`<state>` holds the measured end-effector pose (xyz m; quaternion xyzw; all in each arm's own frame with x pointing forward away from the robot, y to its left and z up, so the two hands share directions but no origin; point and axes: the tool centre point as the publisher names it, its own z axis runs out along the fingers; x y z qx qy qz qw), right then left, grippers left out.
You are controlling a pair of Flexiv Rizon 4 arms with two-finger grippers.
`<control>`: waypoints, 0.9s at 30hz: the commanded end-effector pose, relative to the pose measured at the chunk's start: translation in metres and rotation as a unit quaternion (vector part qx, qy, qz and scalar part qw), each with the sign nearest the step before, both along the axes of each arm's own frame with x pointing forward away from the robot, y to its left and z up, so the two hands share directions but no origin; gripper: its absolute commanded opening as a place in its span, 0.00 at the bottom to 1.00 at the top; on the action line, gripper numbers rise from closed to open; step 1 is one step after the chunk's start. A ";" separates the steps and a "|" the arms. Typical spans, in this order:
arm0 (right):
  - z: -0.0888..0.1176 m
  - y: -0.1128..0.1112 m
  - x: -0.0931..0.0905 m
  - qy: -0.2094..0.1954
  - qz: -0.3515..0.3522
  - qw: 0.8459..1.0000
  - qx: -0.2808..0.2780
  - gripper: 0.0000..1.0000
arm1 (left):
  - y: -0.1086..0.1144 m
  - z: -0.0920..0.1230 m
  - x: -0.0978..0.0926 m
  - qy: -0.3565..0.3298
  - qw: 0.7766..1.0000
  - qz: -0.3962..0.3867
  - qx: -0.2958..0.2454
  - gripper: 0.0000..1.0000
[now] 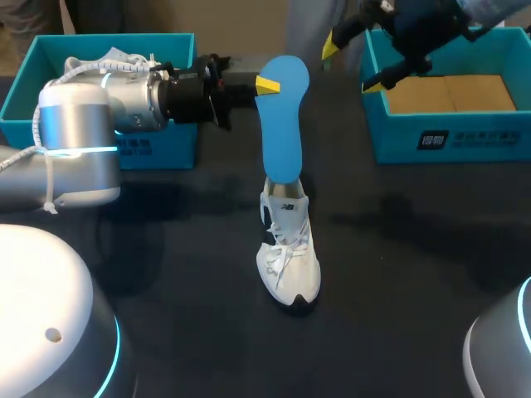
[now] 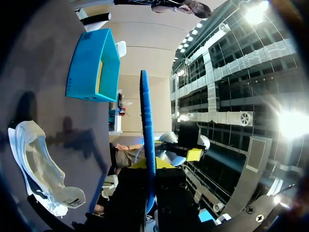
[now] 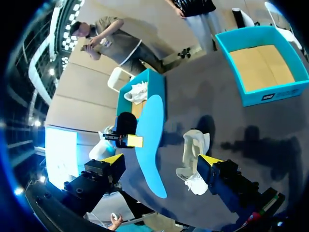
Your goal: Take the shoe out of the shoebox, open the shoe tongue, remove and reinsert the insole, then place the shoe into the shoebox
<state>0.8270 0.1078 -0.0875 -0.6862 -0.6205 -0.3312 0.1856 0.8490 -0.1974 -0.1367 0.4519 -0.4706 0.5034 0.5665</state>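
The blue insole is held level in the air, well higher than the white shoe. The shoe stands in the middle of the dark bench, well apart from the shoebox, which shows only its brown bottom.

My left pincer is closed on the insole near its far end. My right pincer hangs above the shoebox's edge on the shoe's side, fingers wide apart, with nothing in them.

I judge that the insole step is in hand. The next move needs the insole lowered into the opening and slid along the shoe's length. The right pincer should probably steady the shoe so that it does not tip.
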 end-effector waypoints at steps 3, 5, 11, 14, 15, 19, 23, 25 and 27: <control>-0.012 -0.003 0.001 -0.022 0.031 0.987 0.158 1.00 | 0.000 0.000 0.000 0.000 1.000 0.000 0.001 0.00; -0.016 -0.004 0.002 -0.021 0.032 0.986 0.163 1.00 | 0.000 0.000 0.000 0.000 1.000 0.000 0.001 0.00; -0.024 -0.006 0.003 -0.017 0.038 0.982 0.184 1.00 | 0.000 0.000 0.000 0.000 1.000 0.000 0.001 0.00; -0.026 -0.006 0.003 -0.019 0.048 0.978 0.201 1.00 | 0.000 0.000 0.000 0.000 1.000 0.000 0.001 0.00; -0.027 -0.006 0.003 -0.020 0.048 0.977 0.208 1.00 | 0.000 0.000 0.000 0.000 1.000 0.000 0.001 0.00; -0.031 -0.009 0.004 -0.023 0.040 0.973 0.226 1.00 | 0.000 0.000 0.000 0.000 1.000 0.000 0.001 0.00; -0.034 -0.009 0.005 -0.028 0.043 0.971 0.235 1.00 | 0.000 0.000 0.000 0.000 1.000 0.000 0.001 0.00; -0.035 -0.009 0.005 -0.030 0.046 0.969 0.242 1.00 | 0.000 0.000 0.000 0.000 1.000 0.000 0.001 0.00; -0.037 -0.008 0.004 -0.033 0.048 0.965 0.256 1.00 | 0.000 0.000 0.000 0.000 1.000 0.000 0.001 0.00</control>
